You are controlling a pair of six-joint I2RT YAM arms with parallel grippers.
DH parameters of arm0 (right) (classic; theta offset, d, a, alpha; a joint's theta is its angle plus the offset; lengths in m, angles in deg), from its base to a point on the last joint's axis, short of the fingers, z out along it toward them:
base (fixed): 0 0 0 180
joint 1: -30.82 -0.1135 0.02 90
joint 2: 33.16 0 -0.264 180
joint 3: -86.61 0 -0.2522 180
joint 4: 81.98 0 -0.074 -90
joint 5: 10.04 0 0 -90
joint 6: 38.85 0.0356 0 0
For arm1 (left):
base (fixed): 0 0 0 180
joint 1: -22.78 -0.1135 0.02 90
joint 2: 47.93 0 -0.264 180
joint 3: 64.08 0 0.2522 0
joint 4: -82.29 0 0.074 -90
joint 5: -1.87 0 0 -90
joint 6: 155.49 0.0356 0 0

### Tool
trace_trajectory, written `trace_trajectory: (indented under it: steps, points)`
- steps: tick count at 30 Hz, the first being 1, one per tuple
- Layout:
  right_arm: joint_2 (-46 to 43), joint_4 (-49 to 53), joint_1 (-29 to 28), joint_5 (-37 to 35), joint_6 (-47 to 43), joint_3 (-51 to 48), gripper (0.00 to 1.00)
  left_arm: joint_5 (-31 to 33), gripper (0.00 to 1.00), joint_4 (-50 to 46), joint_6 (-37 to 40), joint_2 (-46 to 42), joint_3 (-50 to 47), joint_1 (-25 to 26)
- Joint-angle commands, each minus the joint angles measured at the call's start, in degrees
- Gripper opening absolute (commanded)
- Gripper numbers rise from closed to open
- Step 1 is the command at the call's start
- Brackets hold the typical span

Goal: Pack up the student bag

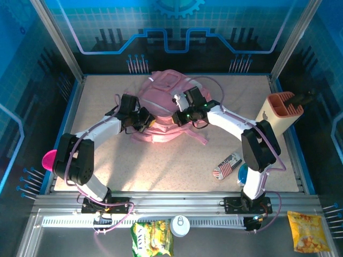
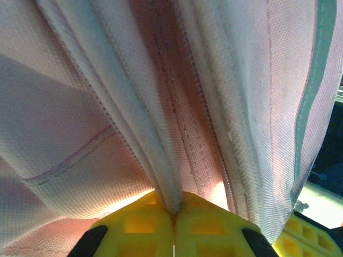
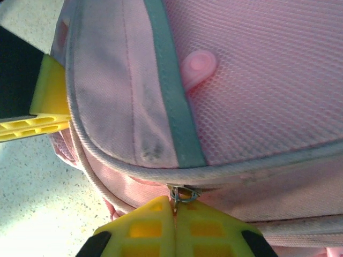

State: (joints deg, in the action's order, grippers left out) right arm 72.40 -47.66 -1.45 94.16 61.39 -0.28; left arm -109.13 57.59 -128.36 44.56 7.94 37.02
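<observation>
Bag fabric sits pinched in the left gripper, jaws clamped tight on a fold! The right gripper is closed too, its tips nipping the zip ring below the grey-trimmed seam. The bag lies slumped on the table, at its far middle.

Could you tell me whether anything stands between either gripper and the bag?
Nothing visible does: the left gripper is shut on the bag fabric, and the right gripper is shut on its zip ring.
</observation>
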Motion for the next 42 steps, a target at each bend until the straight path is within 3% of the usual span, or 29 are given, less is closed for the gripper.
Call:
trace_trajectory:
  steps: [1, 10, 14, 18, 23, 32, 42]
  points:
    - [-1.1, 1.4, -3.2, -0.4, -2.7, -0.2, 0.04, -3.9, 0.05, 1.4, 0.3, 1.5, 3.1, 2.7]
    - [-0.5, 1.6, -6.1, 1.0, -3.5, 0.4, 0.05, -3.4, 0.09, 2.4, -0.4, 4.5, 5.2, 4.7]
    - [-3.2, 1.0, -3.9, -1.6, 1.6, -1.8, 0.20, -0.6, 0.18, -1.6, 2.1, 2.5, 5.0, 4.7]
    - [-10.0, -5.3, 0.2, 0.4, 9.1, -8.7, 0.38, 2.2, 0.25, -10.3, 12.0, -0.2, 7.2, 5.0]
    - [-15.6, -14.7, 6.4, 6.6, 20.5, -16.6, 0.47, 10.1, 0.33, -20.3, 22.1, -2.4, 11.4, 8.0]
    - [-18.2, -19.1, 11.7, 7.9, 31.0, -19.6, 0.71, 23.4, 0.41, -26.8, 28.1, 1.3, 20.4, 16.6]
    - [-17.9, -19.5, 13.3, 8.3, 34.6, -19.9, 0.73, 31.9, 0.40, -32.6, 31.8, 12.3, 30.5, 22.6]
